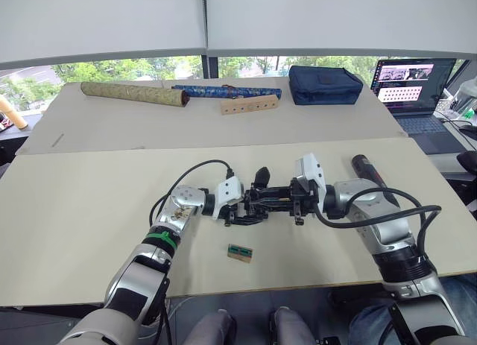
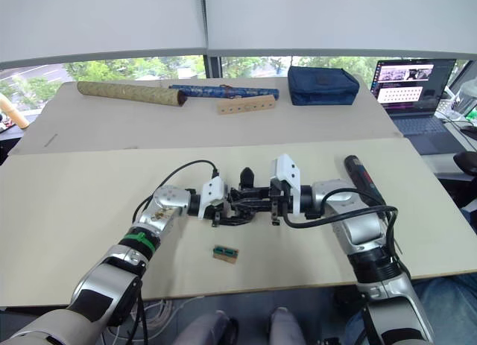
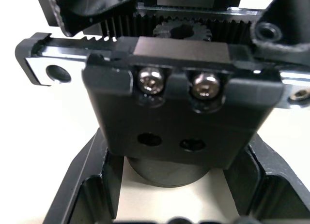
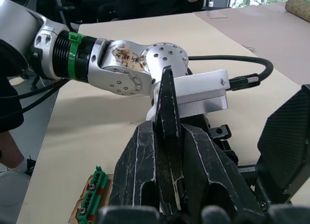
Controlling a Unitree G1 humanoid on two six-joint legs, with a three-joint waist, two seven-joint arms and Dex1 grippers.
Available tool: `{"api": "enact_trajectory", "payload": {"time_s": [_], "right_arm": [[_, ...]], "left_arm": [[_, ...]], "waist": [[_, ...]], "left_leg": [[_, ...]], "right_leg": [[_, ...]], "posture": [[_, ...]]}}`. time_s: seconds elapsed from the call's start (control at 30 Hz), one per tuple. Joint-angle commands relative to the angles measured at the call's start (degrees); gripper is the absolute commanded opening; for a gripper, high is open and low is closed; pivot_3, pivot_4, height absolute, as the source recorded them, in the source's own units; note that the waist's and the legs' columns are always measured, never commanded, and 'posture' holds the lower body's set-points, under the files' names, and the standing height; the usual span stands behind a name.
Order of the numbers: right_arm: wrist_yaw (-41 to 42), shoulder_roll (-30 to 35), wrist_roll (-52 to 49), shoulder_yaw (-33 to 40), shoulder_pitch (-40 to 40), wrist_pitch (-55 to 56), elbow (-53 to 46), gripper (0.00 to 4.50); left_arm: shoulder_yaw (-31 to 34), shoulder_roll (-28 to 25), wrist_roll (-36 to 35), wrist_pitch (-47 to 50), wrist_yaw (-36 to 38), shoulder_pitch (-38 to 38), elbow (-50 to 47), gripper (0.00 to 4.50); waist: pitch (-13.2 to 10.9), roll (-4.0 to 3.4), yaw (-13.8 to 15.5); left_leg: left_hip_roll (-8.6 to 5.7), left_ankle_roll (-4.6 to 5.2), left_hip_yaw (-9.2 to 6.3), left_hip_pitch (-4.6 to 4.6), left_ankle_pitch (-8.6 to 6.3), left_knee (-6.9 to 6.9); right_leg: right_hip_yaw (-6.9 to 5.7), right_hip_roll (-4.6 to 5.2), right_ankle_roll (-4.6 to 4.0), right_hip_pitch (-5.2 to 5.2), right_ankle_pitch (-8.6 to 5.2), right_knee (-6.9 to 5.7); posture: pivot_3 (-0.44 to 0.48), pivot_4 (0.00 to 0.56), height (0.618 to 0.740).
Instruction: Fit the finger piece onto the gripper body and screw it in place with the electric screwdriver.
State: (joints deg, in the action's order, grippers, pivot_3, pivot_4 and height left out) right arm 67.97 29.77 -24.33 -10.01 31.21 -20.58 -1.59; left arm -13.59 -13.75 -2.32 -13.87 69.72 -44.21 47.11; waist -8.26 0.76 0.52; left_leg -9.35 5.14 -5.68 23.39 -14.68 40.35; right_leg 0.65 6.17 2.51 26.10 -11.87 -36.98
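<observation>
From the head views, the left pincer [image 1: 237, 211] and right pincer [image 1: 287, 198] meet at mid-bench [image 1: 89, 211], the gripper body [image 1: 262, 202] between them; the electric screwdriver [image 1: 370, 173] lies beside the right arm. The left wrist view shows the body clamped between the left pincer's fingers [image 3: 85, 195]. In the right wrist view, the right pincer pinches the finger piece [image 4: 168, 132].

I had bright, even daylight from the far windows [image 1: 134, 68]; shadows were soft, and the left wrist close-up mostly sharp.
</observation>
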Motion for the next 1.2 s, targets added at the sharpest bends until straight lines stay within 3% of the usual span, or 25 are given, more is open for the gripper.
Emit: {"api": "enact_trajectory", "payload": {"time_s": [0.03,0.57,0.87,1.03,1.2], "right_arm": [[0.81,-0.40,1.21,-0.60,0.38,1.97,1.39,0.31],[1.78,0.46,3.37,-0.30,-4.83,7.52,8.83,0.31],[3.46,-0.24,3.38,-3.04,-1.37,2.85,10.18,0.31],[3.57,-0.09,1.64,-3.99,1.67,-6.98,11.72,0.31],[3.60,-0.15,4.63,-3.76,-0.48,-0.14,12.66,0.31]], "left_arm": [[1.39,-0.31,-0.40,-0.64,-1.44,-0.21,-0.62,2.31],[1.57,-0.19,-0.55,-0.83,-1.78,-0.15,-0.78,2.31],[1.87,-0.44,-0.61,-0.90,-1.94,-0.48,-0.70,2.31],[1.70,-0.99,-0.60,-0.98,-1.42,-0.16,-1.30,2.31],[1.65,-0.81,-0.38,-1.28,-1.75,-0.56,-0.81,2.31]], "waist": [[0.00,0.00,-0.01],[0.05,-0.01,0.08],[0.07,-0.01,0.06],[0.09,0.00,-0.02],[0.15,0.02,-0.02]], "left_leg": [[0.00,0.00,0.01,-0.01,0.00,0.00],[0.02,-0.04,-0.01,-0.27,0.02,-0.01],[0.02,-0.04,0.00,-0.30,0.02,-0.01],[0.05,-0.04,0.00,-0.32,0.01,-0.02],[0.08,-0.05,-0.01,-0.33,0.01,-0.05]], "right_leg": [[0.00,0.00,0.00,-0.01,0.00,0.00],[0.02,-0.03,0.00,-0.09,0.00,-0.02],[0.03,-0.02,0.00,-0.11,0.00,-0.01],[0.04,-0.03,0.00,-0.17,0.00,-0.02],[0.04,-0.04,0.00,-0.18,0.00,-0.01]], "posture": [[0.000,0.150,0.740],[0.000,0.150,0.740],[0.000,0.150,0.740],[0.000,0.150,0.740],[0.000,0.150,0.740]]}}
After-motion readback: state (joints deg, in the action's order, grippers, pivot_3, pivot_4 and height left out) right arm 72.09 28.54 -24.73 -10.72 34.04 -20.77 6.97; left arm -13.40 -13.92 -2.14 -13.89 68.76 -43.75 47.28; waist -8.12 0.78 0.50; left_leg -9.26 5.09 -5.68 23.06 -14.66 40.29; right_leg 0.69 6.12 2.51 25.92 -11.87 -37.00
